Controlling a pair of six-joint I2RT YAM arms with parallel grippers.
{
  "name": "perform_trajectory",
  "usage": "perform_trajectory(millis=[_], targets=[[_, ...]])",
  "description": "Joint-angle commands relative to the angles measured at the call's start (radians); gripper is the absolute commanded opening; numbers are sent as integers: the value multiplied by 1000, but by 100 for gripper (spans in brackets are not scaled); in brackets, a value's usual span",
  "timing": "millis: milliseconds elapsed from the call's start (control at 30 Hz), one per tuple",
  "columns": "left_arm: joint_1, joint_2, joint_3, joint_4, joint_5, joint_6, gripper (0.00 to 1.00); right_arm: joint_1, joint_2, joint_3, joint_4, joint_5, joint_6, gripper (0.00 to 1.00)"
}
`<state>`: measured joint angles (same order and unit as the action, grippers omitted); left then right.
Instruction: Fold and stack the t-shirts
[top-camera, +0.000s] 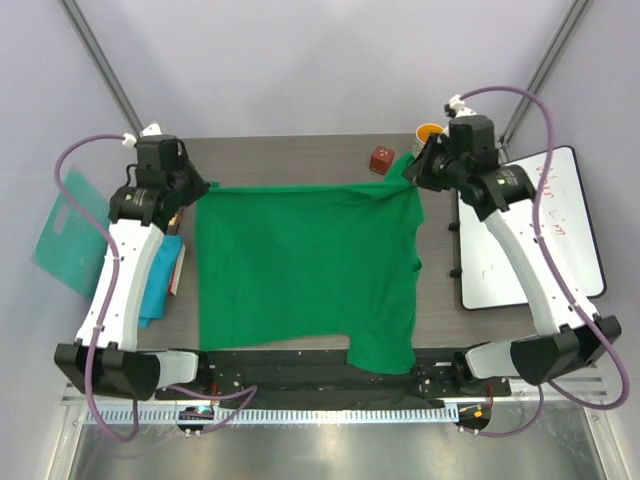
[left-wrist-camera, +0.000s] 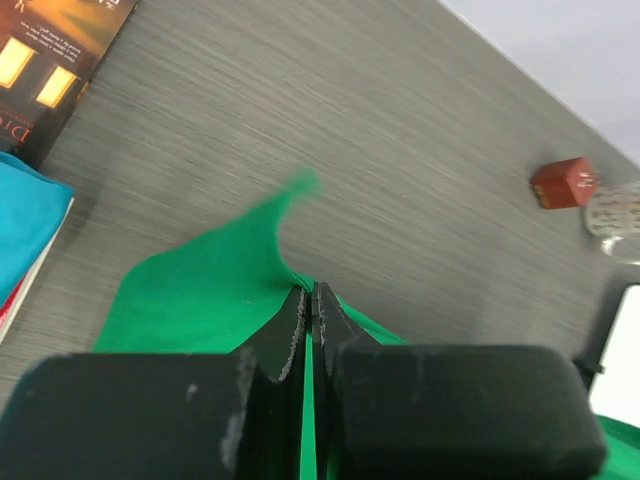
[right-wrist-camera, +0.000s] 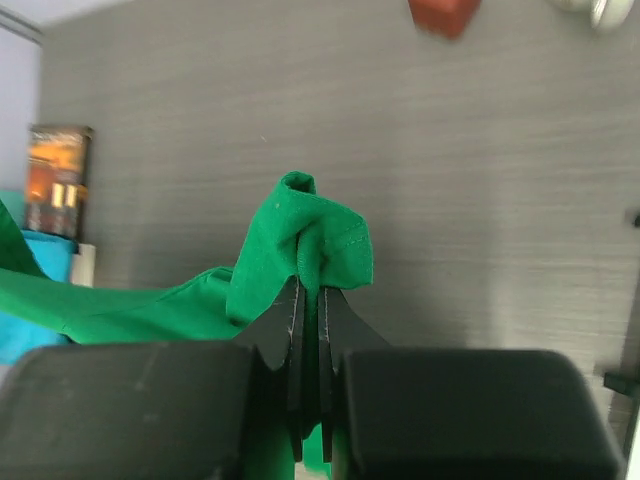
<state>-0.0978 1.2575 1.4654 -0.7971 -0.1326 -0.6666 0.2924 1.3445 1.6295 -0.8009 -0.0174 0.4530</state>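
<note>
The left end effector (top-camera: 196, 190) and right end effector (top-camera: 412, 172) each clamp a far corner of the green t-shirt (top-camera: 300, 270), which stretches from them toward the worktop's (top-camera: 300, 155) near edge; the teal-blue t-shirt (top-camera: 160, 285) lies by the left edge.

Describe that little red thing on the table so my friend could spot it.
Find the big green t-shirt spread over the dark table. Just past its far right corner, left of the cup, sits the small red block. Nothing else nearby is red and cube-shaped.
</note>
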Motion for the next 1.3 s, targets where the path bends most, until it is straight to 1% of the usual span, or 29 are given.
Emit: perform_trajectory(millis=[0, 100, 133, 200, 333, 367, 533, 567, 633, 667, 733, 800, 833, 867, 933, 967, 1033, 1067, 1233, 1267], targets=[[15, 93, -5, 130, -88, 44, 0, -15, 44, -97, 190, -27, 19, 1], [15, 163, 6, 179, -90, 42, 0, -13, 140, -154, 262, -52, 35, 1], [15, 212, 21, 199, -97, 44, 0, -13, 198, -154, 269, -52, 33, 1], [15, 267, 41, 214, -108, 53, 0, -12, 257, -139, 281, -49, 35, 1], [13, 458, 165, 193, -102, 67, 0, -13, 386, -51, 301, -59, 24, 1], [13, 483, 183, 193, -99, 70, 0, -13, 436, -36, 304, -53, 20, 1], [13, 617, 285, 196, -101, 87, 0, -15, 576, 90, 302, -20, 10, 1], [13, 663, 305, 191, -96, 93, 0, -15, 619, 108, 298, -21, 10, 1], [13, 710, 375, 158, -94, 111, 0, -15, 657, 165, 296, -26, 15, 1], [13, 764, 427, 144, -94, 116, 0, -15, 697, 184, 293, -26, 16, 1], [13, 816, 481, 101, -94, 133, 0, -15, 743, 242, 275, -26, 21, 1], [13, 879, 547, 75, -88, 143, 0, -15, 813, 320, 232, -26, 21, 1], [13, 894, 562, 72, -87, 148, 1, -15, 838, 348, 215, -27, 23, 3], [13, 925, 588, 70, -88, 148, 1, -15, 860, 401, 201, -27, 24, 12], [13, 948, 608, 67, -91, 153, 3, -15, 919, 449, 166, -29, 26, 20], [13, 962, 630, 65, -93, 153, 8, -15, 935, 484, 157, -26, 29, 30], [13, 997, 650, 52, -99, 153, 16, -15, 956, 501, 152, -12, 30, 39], [13, 1003, 662, 47, -99, 151, 24, -15, 956, 512, 152, -4, 27, 43], [13, 985, 627, 50, -127, 151, 34, -15, 927, 523, 152, 10, -2, 43], [13, 971, 612, 61, -128, 151, 34, -15, 918, 523, 154, 8, -10, 44]])
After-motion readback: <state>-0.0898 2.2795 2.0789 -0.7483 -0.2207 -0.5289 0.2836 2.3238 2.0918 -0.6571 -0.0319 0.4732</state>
